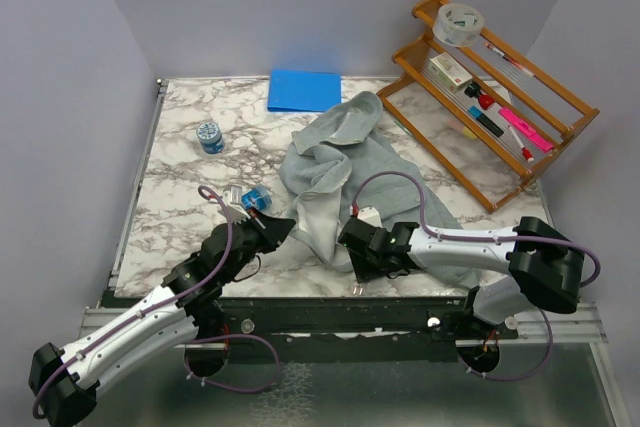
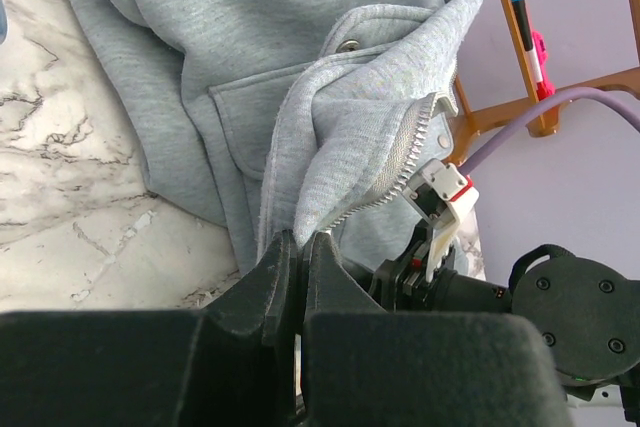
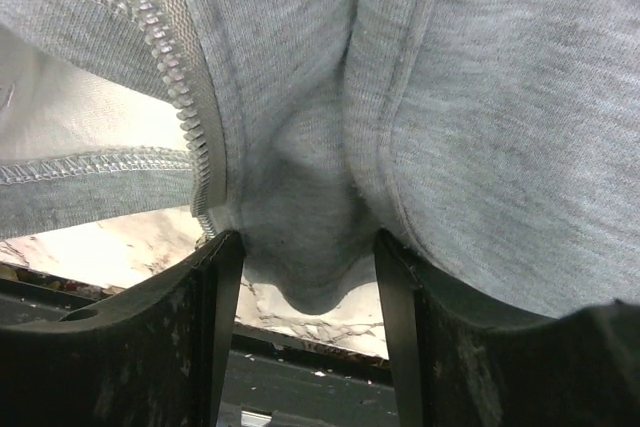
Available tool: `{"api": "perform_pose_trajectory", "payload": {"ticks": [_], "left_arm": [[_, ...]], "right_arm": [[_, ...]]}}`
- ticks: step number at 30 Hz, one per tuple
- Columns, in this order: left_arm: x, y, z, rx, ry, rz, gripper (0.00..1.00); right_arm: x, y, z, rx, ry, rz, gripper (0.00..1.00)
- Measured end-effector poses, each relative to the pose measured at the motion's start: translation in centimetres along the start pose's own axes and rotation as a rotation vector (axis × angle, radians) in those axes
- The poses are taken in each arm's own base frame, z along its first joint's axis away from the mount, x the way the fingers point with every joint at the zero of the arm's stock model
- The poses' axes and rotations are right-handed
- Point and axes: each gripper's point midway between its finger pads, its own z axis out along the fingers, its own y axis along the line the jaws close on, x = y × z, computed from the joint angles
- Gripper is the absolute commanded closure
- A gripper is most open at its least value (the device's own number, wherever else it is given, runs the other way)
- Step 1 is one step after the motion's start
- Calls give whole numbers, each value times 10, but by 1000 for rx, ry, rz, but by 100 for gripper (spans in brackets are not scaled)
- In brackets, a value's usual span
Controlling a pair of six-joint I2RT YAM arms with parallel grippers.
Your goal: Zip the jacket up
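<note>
Here the jacket (image 1: 340, 162) lies bunched on the middle and right of the marble table (image 1: 180, 217), with its lower edge at the near side between the two arms. The left gripper (image 2: 297, 277) is closed, apparently pinching the hem just below the open zipper (image 2: 400, 172). The right gripper (image 3: 305, 247) has its fingers apart around cloth that lies between them; whether they grip it yet, and how firmly, cannot be told.

**Risks.**
- The right fingers are around plain fabric rather than a zipper pull, and no pull is visible. A draw from here would likely lift or drag the whole garment instead of closing the teeth.
- The left pinch is thin, so it could slip under tension and the hem would lose its anchor.
- The two zipper edges are not seen aligned, so the teeth could jam.

**Containers.**
- The wooden rack (image 1: 560, 87) at back right holds a roll of tape (image 1: 460, 22), a small box (image 1: 450, 69) and several pens (image 1: 520, 127).
- The contents of the small jar (image 1: 209, 136) at left cannot be made out.
</note>
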Motion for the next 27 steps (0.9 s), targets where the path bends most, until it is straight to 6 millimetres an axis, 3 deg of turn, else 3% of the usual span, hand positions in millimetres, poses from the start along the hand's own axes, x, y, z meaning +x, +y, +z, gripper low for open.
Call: {"api": "perform_pose_trajectory", "payload": {"ticks": [4, 7, 10, 19, 23, 27], "left_arm": [[1, 1, 1, -5, 3, 1, 100], [1, 2, 1, -8, 5, 2, 100], [2, 2, 1, -9, 6, 2, 100], [1, -2, 3, 14, -4, -4, 100], [3, -8, 4, 78, -9, -4, 100], [6, -21, 3, 182, -12, 19, 100]], "right_arm": [[1, -2, 2, 3, -3, -7, 66], [-1, 0, 3, -8, -15, -10, 72], [-7, 5, 2, -40, -48, -5, 97], [-7, 21, -11, -227, -130, 17, 100], [-24, 28, -46, -363, -268, 32, 100], [-63, 42, -107, -551, -504, 72, 100]]}}
